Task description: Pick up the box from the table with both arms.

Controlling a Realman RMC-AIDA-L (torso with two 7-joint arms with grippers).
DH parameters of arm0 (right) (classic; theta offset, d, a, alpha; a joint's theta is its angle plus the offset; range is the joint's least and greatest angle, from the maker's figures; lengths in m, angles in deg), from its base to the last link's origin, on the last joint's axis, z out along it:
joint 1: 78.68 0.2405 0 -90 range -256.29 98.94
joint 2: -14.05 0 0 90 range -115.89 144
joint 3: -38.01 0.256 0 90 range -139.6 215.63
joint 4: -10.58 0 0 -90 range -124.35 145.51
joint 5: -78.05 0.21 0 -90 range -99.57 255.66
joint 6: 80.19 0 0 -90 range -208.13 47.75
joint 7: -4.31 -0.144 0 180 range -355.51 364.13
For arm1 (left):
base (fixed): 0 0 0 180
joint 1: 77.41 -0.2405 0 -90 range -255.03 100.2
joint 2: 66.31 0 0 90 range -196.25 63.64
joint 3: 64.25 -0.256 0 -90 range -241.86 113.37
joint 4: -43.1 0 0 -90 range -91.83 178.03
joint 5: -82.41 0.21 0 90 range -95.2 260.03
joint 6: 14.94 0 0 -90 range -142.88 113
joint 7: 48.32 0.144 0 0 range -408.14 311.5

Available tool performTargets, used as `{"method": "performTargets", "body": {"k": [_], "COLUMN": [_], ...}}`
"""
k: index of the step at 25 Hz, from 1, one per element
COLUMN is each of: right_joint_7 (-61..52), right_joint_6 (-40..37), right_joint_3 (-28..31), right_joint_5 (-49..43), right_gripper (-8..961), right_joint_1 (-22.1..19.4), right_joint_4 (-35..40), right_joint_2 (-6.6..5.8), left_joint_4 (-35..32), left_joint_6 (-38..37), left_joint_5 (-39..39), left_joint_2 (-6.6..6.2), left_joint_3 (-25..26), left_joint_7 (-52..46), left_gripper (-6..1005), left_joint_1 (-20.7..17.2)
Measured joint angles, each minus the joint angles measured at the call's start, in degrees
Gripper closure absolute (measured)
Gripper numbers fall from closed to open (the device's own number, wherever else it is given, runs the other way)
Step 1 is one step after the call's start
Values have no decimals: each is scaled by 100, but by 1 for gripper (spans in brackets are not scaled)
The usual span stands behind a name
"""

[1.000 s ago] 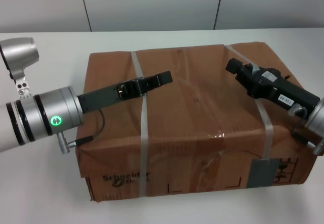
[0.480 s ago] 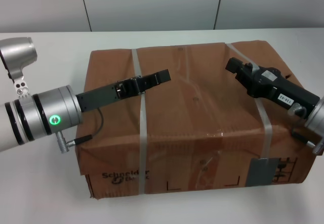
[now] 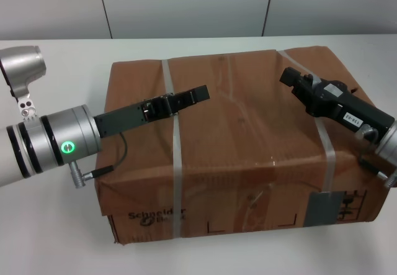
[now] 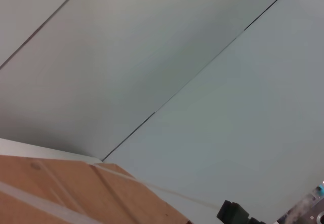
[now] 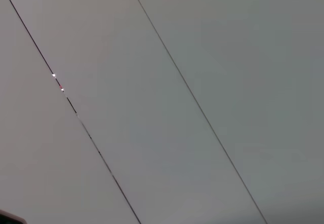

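**Grippers Lay Over the Carton's Top From Either Side**

Left gripper (image 3: 200,94) reached in from the robot's left, its long black body stretched almost flat across the top of the box (image 3: 242,144) and angled slightly away from the robot. Its tip lay just past the left strap (image 3: 174,163), over the box's upper face. Behind it sat the silver cylindrical wrist (image 3: 59,141) with a green ring light lit, hanging off the box's left edge above the tabletop (image 3: 62,64). Whether its fingers were spread or pressed together could not be told from the head view.

The right gripper (image 3: 291,77) came in from the opposite side, slanting across the far right part of the top, with its black body over the right strap (image 3: 327,151). Its silver wrist was cut off at the picture's edge. Its fingers likewise could not be made out as apart or together.

The box sat on the white tabletop, turned a little, its near side showing black "Schneider" print by the left strap and a grey label (image 3: 322,208) by the right one. Clear tape ran across the top between the straps.

The left wrist view showed a corner of the box (image 4: 76,193) below a pale panelled wall, with the right gripper's dark tip (image 4: 235,215) farther off. The right wrist view showed only the wall (image 5: 162,102).
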Motion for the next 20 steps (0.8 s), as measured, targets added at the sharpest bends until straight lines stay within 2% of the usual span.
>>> {"method": "performTargets", "body": {"k": [20], "right_joint_7": [90], "right_joint_6": [-2], "right_joint_3": [-26], "right_joint_5": [1], "right_gripper": [904], "right_joint_1": [7], "right_joint_4": [0], "right_joint_2": [0], "left_joint_4": [7], "left_joint_6": [9], "left_joint_5": [-142], "left_joint_2": [9], "left_joint_3": [0], "left_joint_7": [141], "left_gripper": [901], "left_joint_1": [-71]}}
